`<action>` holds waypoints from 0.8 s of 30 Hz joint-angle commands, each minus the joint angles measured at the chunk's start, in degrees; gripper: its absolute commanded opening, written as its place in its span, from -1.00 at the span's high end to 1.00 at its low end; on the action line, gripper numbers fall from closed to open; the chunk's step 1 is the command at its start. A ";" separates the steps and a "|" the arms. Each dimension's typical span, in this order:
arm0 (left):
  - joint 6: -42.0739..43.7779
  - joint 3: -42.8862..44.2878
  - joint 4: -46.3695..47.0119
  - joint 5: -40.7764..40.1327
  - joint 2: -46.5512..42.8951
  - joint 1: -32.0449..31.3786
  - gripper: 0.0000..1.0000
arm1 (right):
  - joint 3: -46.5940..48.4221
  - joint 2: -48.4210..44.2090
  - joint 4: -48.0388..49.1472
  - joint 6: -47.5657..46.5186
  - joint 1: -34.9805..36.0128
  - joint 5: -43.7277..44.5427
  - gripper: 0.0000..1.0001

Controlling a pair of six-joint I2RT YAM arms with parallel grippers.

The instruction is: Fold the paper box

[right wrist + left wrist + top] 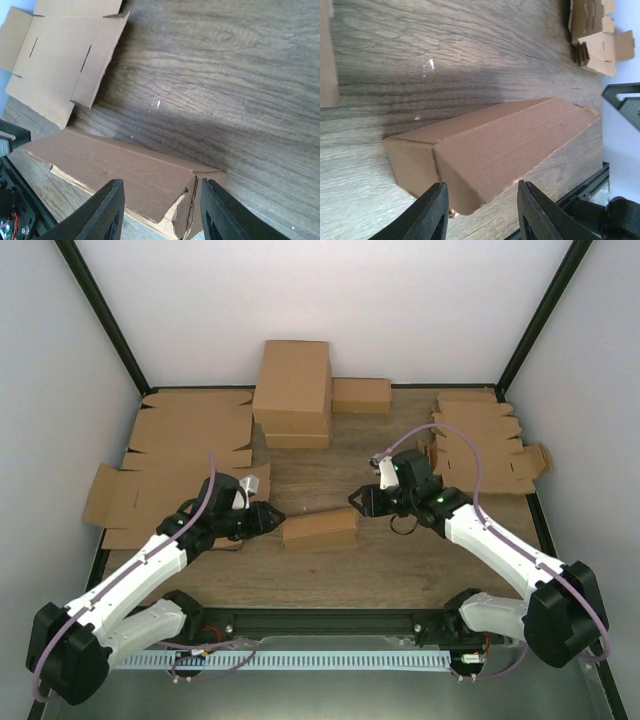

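A small brown cardboard paper box [320, 528] is being shown lying on its long side in the middle of the brown wooden worktop [400, 560], between the two arms. It is being kept in a long folded shape. At its right end the top is not being closed all the way, and a crack is being shown there.

The black left tool [272, 518] is being held just beside the left end of the paper box. Its two fingers [432, 215] are being kept spread apart, with a near corner of the box in front of the gap.

The black right tool [358, 502] is being held just beside the right end. Its fingers [112, 210] are being kept spread apart too, with the box end in front of the gap. They are not touching the box.

Big flat brown cardboard sheets [190, 440] are being kept at the far left. A big brown carton [292, 390] is being kept at the far middle. A pile of small flat cardboard cut-outs [480, 445] is being kept at the far right.
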 commanded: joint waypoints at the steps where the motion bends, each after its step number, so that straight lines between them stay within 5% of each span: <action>1: -0.91 -1.05 6.29 4.79 0.81 0.37 0.19 | -0.84 0.65 2.25 -0.17 -0.44 -3.22 0.12; 24: -3.21 -5.30 8.31 6.54 2.11 0.35 0.57 | -4.28 1.58 3.25 0.23 -0.44 -6.50 0.54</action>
